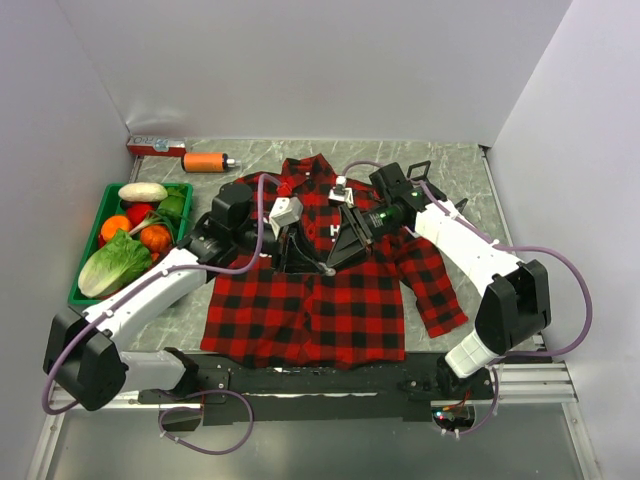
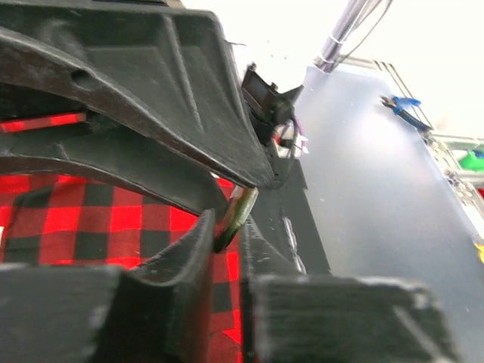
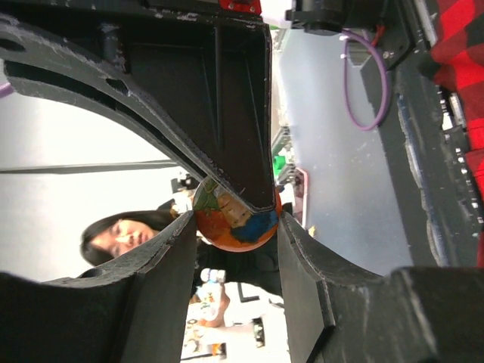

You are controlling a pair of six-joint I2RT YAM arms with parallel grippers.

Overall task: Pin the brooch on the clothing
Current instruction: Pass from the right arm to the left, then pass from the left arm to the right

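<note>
Edges: the shirt (image 1: pixel 330 310) lay flat mid-table (image 1: pixel 455 175), collar far, hem at the near edge; white walls (image 1: pixel 300 60) closed off the left, far and right sides.
Open room: bare tabletop lay right of the shirt and beyond it; a green bin (image 1: pixel 97 215) of vegetables stood left of the left arm (image 1: pixel 150 290); an orange bottle (image 1: pixel 205 161) lay at the far edge.
Right gripper (image 3: pixel 236 227): clamped on the round, colourful brooch (image 3: pixel 236 223).
Left gripper (image 2: pixel 227 227): pinching a thin edge-on piece, probably the same brooch.
Brooch position: between the meeting fingertips over the shirt's chest; held up clear of the cloth.

Vegetable basket (image 1: pixel 94 225) just left of shirt (image 1: pixel 310 300)
</note>
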